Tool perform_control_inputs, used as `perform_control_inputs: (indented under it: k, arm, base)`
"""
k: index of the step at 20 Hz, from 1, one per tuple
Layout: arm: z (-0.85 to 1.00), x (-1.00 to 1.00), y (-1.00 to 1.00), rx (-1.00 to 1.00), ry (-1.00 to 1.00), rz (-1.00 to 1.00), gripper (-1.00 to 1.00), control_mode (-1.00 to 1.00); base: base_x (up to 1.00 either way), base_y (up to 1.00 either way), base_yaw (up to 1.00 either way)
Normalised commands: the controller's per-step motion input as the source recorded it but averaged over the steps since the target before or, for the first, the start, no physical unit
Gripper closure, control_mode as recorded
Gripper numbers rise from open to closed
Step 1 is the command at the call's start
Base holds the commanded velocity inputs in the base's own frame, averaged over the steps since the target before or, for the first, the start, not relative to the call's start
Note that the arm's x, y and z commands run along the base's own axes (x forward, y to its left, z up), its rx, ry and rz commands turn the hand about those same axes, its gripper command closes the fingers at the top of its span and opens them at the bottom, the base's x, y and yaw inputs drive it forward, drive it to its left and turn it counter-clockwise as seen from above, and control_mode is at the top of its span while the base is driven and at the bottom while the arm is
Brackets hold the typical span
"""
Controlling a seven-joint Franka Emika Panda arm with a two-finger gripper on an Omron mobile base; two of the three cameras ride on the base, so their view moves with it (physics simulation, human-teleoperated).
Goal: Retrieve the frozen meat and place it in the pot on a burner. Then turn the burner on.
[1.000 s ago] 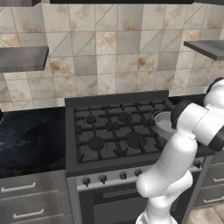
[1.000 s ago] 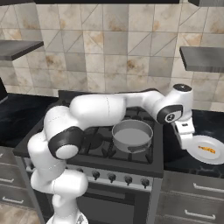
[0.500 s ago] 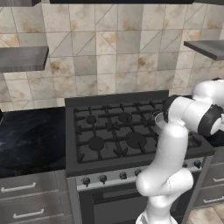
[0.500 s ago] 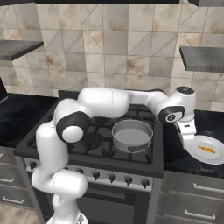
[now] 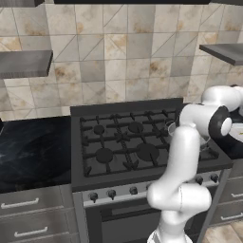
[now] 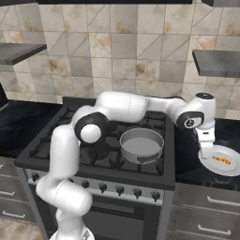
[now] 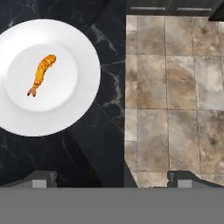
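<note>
Grey steel knobs line the front of the stove closest to my base, and on its front right burner sits the pot, round and shallow with a pale inside, its short handle turned toward the knobs. My white arm stretches over the grates past the pot's far side and out to the right, ending above the black marble counter beside the stove. My claw hangs there pointing down with its fingers spread wide, holding nothing; through the hand camera my two dark fingertips stand well apart, one over the dark counter and the other over the tiled floor beyond the counter's edge. A white plate rests on the counter just off to one side of my claw, and the frozen meat, a small orange-yellow piece, lies in the plate's middle. Behind the stove rises a wall of beige tiles, with a grey shelf high on the right.
</note>
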Motion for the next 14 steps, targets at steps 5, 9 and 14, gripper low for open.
perform_control_inputs:
  k: [5,9,14]
  arm:
    - [0.0,0.16,-0.34,0.0,0.0,-0.06,-1.0,-1.0]
    - [-0.01,0.0,-0.17,0.0,0.0,-0.01,-1.0,-1.0]
    - [-0.26,0.1,-0.02,0.0,0.0,0.0,-1.0,-1.0]
  base:
    - [0.0,0.0,0.0]
    - [0.0,0.0,0.0]
    - [0.0,0.0,0.0]
